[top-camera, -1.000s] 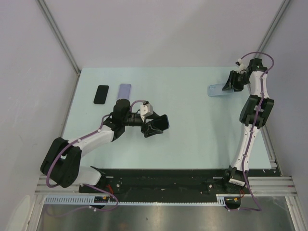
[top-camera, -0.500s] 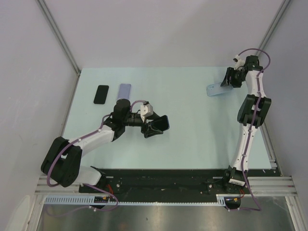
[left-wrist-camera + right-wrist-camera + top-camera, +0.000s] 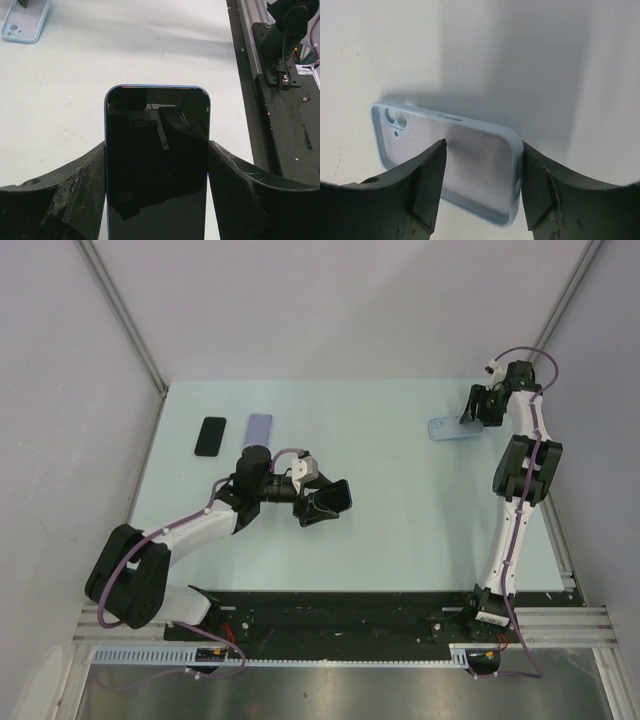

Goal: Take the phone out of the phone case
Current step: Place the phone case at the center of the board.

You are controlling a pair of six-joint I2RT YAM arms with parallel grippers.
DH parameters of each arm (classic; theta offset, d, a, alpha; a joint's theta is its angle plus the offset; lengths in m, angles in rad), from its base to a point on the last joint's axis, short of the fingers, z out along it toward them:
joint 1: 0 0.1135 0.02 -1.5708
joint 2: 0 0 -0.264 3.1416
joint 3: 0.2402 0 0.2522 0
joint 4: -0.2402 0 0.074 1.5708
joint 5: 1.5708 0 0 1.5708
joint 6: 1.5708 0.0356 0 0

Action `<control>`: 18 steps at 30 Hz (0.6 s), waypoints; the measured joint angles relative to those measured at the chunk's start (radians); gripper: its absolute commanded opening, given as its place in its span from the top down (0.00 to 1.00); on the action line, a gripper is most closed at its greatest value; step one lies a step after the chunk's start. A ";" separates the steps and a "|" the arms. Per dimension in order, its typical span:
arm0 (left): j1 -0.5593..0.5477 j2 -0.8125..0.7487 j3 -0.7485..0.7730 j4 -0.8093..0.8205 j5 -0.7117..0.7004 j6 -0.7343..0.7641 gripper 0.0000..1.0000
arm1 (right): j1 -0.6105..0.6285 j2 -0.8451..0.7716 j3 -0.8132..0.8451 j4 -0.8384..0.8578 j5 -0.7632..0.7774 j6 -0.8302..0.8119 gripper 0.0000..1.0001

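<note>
The phone (image 3: 157, 165), black-screened with a blue rim, sits between the fingers of my left gripper (image 3: 157, 146), which is shut on its two long sides. In the top view that gripper (image 3: 326, 500) hovers left of the table's middle. The empty light-blue phone case (image 3: 450, 428) lies flat at the far right, its open side up and its camera holes at the left end (image 3: 395, 120). My right gripper (image 3: 482, 150) stands open right over the case (image 3: 465, 165). One fingertip is above its inside and the other just past its short end.
A black phone (image 3: 210, 436) and a lilac case (image 3: 259, 426) lie side by side at the far left. The black base rail (image 3: 280, 125) runs along the near edge. Grey walls close in the table on the far, left and right sides.
My right gripper has spread its jaws and let go of the case, which went from tilted to flat on the table. The left gripper and the phone have not moved.
</note>
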 measured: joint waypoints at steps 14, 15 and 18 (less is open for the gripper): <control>0.000 0.007 0.000 0.000 0.002 0.000 0.65 | -0.017 -0.084 -0.121 0.117 0.097 0.021 0.33; 0.000 0.007 0.000 0.000 0.001 0.000 0.65 | -0.017 -0.108 -0.153 0.128 0.097 0.021 0.33; 0.000 0.007 0.000 0.000 -0.002 0.000 0.65 | -0.018 -0.187 -0.244 0.153 0.072 0.021 0.34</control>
